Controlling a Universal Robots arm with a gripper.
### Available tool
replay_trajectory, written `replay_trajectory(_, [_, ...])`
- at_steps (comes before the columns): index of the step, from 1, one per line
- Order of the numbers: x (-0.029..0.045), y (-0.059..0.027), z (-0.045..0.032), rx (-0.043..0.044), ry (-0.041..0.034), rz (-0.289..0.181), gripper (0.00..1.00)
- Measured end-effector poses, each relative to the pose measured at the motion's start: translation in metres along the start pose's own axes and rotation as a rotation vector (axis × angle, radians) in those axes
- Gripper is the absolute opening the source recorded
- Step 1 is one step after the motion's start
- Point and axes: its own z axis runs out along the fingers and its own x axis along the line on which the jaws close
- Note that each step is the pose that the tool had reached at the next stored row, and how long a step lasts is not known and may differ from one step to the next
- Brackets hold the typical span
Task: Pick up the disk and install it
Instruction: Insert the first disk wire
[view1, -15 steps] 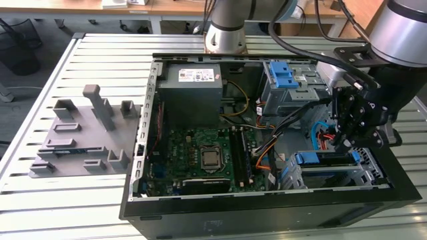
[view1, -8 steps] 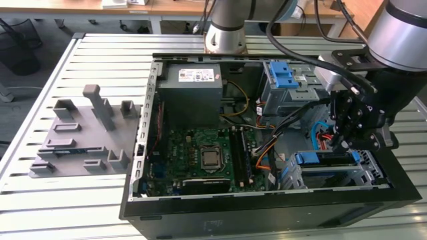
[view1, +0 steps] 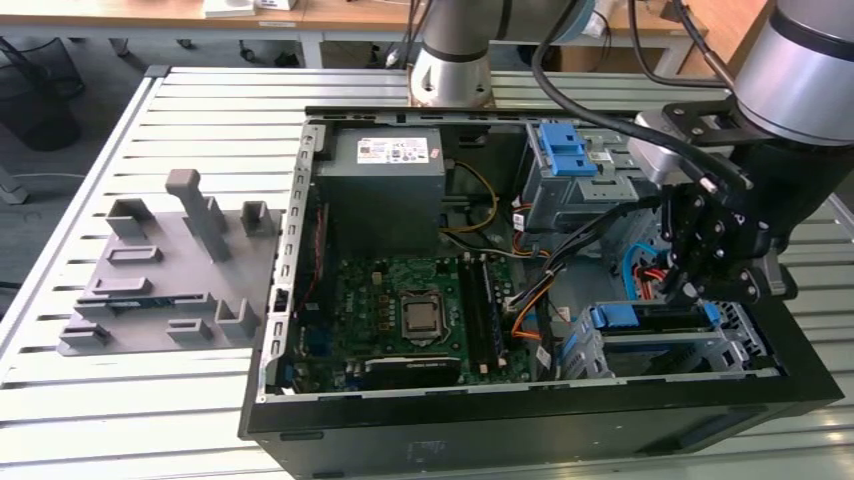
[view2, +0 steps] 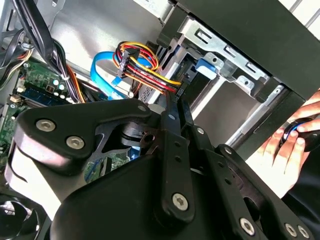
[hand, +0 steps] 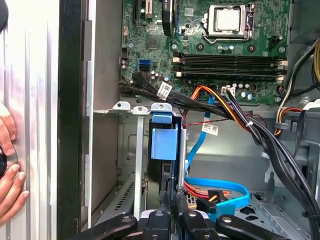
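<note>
Black jaws (hand: 172, 220) close together, apparently clenched on the rear edge of the disk (hand: 161, 172). Disk seated in the metal drive bay (hand: 134, 150) of the computer case (view1: 534, 420), blue-handled, beside blue cable (hand: 225, 197). Hand (hand: 7, 175) outside case wall.

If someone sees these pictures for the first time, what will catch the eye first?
An open computer case lies on the slatted table, its green motherboard exposed. The black gripper reaches into the case beside the blue-railed disk in its metal bay. A person's hand rests outside the case wall.
</note>
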Motion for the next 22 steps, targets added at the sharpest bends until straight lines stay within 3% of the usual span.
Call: replay_trajectory(22, [0.0008,0.0003,0.0045,-0.0003,-0.0019,0.004,0.16])
